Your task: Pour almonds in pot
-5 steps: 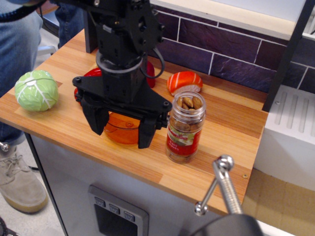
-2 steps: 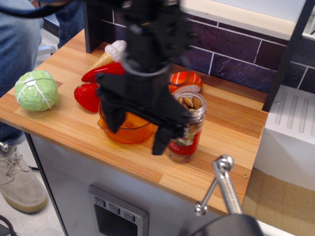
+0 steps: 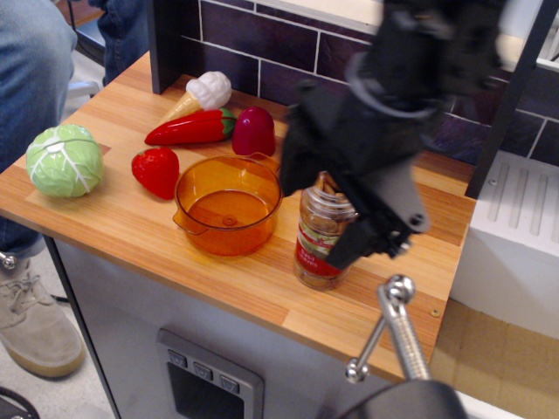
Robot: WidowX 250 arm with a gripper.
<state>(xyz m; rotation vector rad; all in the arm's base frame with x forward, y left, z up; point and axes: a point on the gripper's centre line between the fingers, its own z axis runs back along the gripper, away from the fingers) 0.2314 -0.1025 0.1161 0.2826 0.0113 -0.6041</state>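
A: Jaws look apart, straddling the jar top; gripper blurred, so contact unclear; not clamped as far as I can tell.

B: Almonds?

A: Inside the upright jar near the counter's front edge, directly under the jaws; long axis vertical; one finger hangs down its right side.

B: Pot?

A: Just left of the jar, close, mouth up, empty; strawberry and cabbage further left.

B: Arm?

A: Reaches down from upper right, wrist tilted.

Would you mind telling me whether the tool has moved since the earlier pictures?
Yes. The tool has swung rightward, from over the pot to straddling the jar of almonds.
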